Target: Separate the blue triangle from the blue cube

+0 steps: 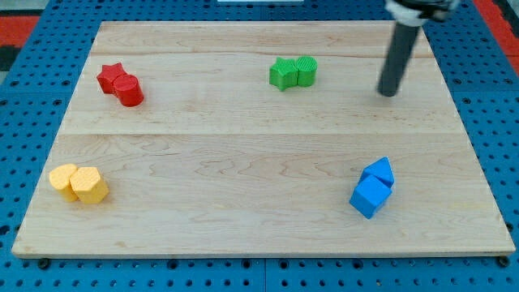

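Note:
The blue triangle (379, 172) and the blue cube (370, 196) sit touching at the view's lower right of the wooden board (243, 162), the triangle just above and right of the cube. My tip (389, 93) stands at the view's upper right, well above the blue pair and apart from every block.
A red star (110, 76) and a red cylinder (129, 91) touch at the upper left. Two green blocks (293, 72) touch at the top centre, left of my tip. Two yellow blocks (79, 183) touch at the lower left. A blue pegboard (32, 97) surrounds the board.

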Available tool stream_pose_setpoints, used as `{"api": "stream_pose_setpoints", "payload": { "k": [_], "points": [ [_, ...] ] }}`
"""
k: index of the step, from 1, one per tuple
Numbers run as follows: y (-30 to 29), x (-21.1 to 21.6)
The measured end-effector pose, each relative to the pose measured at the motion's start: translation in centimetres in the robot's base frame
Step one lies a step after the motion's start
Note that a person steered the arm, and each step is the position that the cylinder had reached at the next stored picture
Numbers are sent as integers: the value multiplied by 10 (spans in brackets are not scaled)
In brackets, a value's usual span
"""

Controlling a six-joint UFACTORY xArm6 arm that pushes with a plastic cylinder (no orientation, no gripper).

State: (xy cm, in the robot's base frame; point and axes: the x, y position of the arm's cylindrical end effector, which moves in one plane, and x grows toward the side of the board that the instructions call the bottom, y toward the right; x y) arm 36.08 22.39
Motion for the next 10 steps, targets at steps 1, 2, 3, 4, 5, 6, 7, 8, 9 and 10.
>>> {"api": "stream_pose_setpoints", "payload": {
  "k": [1,2,3,4,5,6,7,8,9,10],
  "points": [
    [72,10],
    [89,78],
    [68,144],
    [22,169],
    [-34,169],
    [-86,169],
    [-125,165],
    [-165,150],
    [-186,117],
    [-217,103]
  ]
}}
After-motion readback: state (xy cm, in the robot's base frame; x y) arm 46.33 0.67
